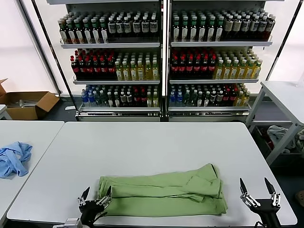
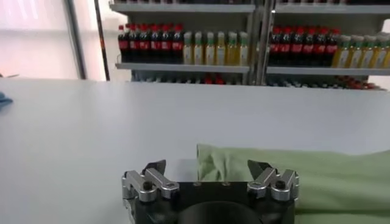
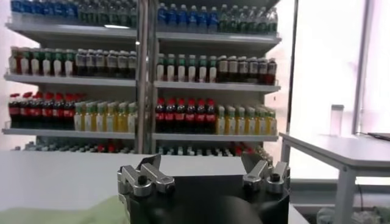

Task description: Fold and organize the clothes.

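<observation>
The light green shirt (image 1: 164, 194) lies folded into a long band across the front of the white table (image 1: 156, 142). Its buttons and logo are hidden. My left gripper (image 1: 96, 194) is open and empty at the shirt's left end, near the table's front edge. In the left wrist view the shirt (image 2: 304, 176) lies just beyond my open left gripper (image 2: 208, 165). My right gripper (image 1: 258, 185) is open and empty, to the right of the shirt at the front right of the table. In the right wrist view a corner of the shirt (image 3: 73, 213) shows beside my right gripper (image 3: 201, 163).
A light blue garment (image 1: 14, 158) lies on a second table at the left. Shelves of bottles (image 1: 161, 57) stand behind the table. A cardboard box (image 1: 26, 104) sits on the floor at the far left. Another white table (image 1: 285, 97) stands at the right.
</observation>
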Available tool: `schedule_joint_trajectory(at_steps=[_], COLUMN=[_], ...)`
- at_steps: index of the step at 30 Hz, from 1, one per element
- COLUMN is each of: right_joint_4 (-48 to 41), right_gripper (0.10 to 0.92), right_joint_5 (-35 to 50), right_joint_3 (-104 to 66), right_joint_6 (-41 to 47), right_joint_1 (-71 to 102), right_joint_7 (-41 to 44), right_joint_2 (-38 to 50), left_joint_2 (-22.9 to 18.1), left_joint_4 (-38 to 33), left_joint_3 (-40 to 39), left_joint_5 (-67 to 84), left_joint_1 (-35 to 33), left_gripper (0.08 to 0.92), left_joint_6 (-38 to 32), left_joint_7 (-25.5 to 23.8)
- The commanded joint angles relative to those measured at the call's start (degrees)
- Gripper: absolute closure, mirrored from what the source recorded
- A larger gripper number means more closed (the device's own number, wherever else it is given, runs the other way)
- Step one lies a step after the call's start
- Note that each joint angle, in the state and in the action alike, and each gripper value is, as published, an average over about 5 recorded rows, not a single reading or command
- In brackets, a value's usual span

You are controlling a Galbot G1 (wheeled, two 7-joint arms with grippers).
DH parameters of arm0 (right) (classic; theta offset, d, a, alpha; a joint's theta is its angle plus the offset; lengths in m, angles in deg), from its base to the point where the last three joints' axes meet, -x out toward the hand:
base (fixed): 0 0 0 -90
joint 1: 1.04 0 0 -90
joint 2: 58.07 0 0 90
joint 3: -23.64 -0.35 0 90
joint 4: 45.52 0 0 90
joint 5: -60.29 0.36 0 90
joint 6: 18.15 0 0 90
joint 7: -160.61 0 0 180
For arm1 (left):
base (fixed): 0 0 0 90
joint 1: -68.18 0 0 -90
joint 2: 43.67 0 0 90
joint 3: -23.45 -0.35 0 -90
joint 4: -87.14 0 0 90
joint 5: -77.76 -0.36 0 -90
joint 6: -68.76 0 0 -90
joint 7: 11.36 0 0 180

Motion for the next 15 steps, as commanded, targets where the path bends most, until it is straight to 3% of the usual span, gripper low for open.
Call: schedule_joint_trajectory(at_steps=[1,6,15], right_joint_4=[-1.2,-1.3,-0.7], right_gripper=[0.203,0.203,0.203], right_joint_5=[2.5,1.3,0.1], right_joint_3=[-2.0,-2.4,-2.8], right_joint_6=[-2.4,-2.4,-1.7], right_joint_1=[1.0,0.8,-0.6], right_joint_7=[0.4,0.1,-1.1], right_joint_2=[-0.4,-0.3,-0.1], left_joint_2=[-1.9,-1.6,-2.5], left_joint_4=[4.8,4.5,3.9], left_joint_3=[-0.6,-0.8,-4.7], left_joint_5=[1.6,1.6,-1.9], left_joint_1=[1.2,0.9,0.2], left_gripper=[0.177,0.209,0.460], left_joint_6=[-2.4,-4.1,-7.5], left_joint_7=[-0.2,-1.0,1.7])
